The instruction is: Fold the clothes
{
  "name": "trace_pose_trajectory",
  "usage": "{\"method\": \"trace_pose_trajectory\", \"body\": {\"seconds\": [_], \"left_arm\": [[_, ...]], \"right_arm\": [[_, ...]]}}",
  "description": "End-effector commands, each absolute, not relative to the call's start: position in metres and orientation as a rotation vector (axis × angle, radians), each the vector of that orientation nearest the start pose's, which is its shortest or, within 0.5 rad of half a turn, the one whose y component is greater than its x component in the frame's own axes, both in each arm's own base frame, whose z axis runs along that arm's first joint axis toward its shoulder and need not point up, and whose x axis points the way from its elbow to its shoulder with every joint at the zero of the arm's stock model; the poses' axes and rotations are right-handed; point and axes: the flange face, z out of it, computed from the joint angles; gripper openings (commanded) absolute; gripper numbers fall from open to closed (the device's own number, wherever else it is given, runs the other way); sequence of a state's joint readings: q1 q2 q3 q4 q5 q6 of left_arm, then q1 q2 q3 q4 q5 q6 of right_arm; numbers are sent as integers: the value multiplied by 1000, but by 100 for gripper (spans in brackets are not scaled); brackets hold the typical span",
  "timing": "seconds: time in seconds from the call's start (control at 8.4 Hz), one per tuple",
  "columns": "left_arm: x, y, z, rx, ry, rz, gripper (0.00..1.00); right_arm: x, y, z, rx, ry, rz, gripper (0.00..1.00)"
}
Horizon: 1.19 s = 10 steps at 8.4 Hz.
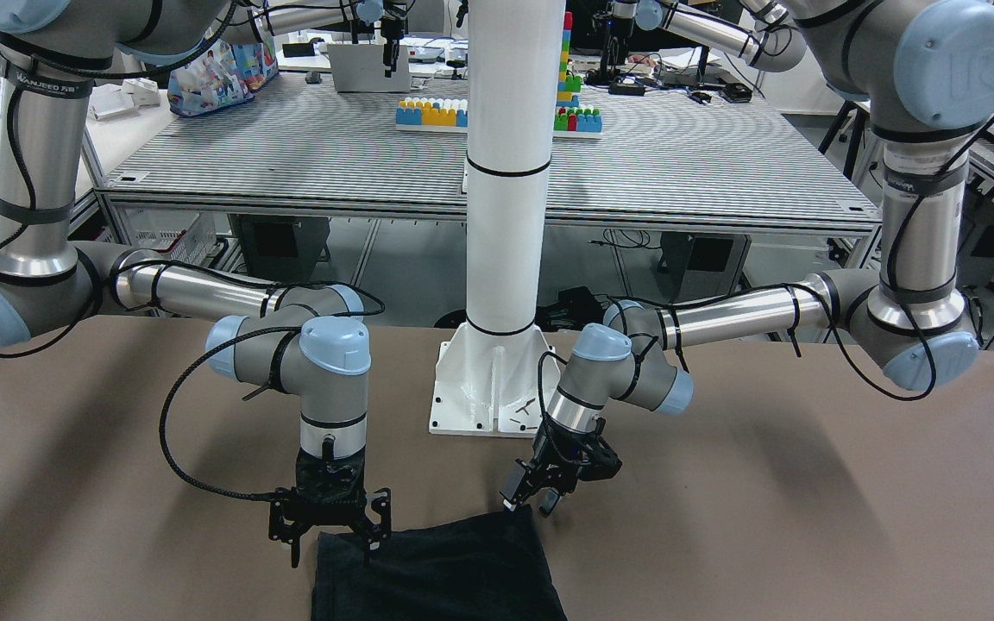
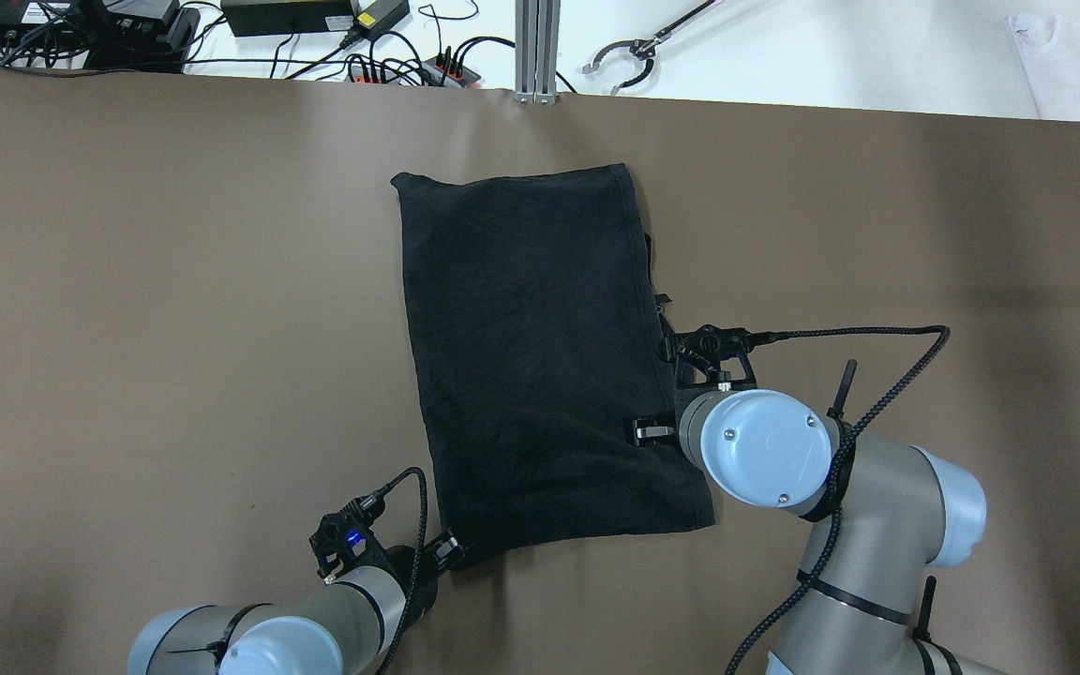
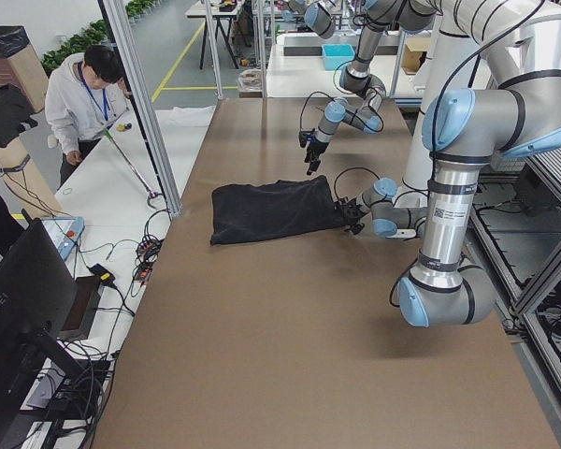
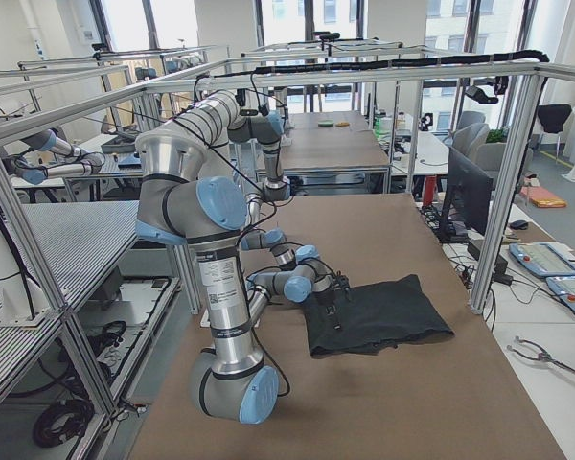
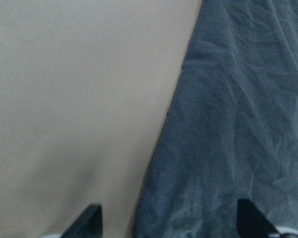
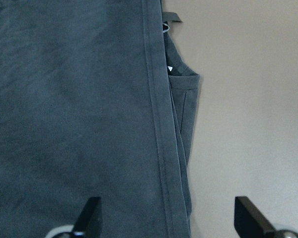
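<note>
The black cloth lies flat, slightly askew, mid-way across the brown table. The left gripper is spread wide astride its near left corner, and the right gripper, jaws equally wide, straddles the hem on its right edge. We judge it light, limp and quick to sag, so we would pinch every layer at hem and corner.

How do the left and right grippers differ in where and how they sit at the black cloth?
The left gripper sits at the black cloth's corner nearest the robot and is tilted. The right gripper is partway along the cloth's hemmed side edge and is tilted less. Both are open, straddling an edge.
</note>
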State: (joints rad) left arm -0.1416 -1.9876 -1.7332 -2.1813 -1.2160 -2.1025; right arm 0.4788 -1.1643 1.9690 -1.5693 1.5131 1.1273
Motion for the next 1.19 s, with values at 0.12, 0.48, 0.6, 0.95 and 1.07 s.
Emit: {"method": "trace_pose_trajectory", "body": {"seconds": [0.12,0.48,0.6,0.95,1.07], "left_arm": [[592,-257,274,100,1263,-814,86],[592,-259,272,102,1268,-818,80],[593,-258,271,101,1268,-817,80],[595,-261,267,106,1273,-820,79],[595,-261,267,106,1271,-820,65]], "right_arm": [[-452,-391,267,408,-696,55,94],[-452,-391,268,408,-695,54,94],[-451,-392,268,408,-694,55,94],[-451,-392,268,408,-694,55,94],[-451,-392,269,407,-693,57,94]]}}
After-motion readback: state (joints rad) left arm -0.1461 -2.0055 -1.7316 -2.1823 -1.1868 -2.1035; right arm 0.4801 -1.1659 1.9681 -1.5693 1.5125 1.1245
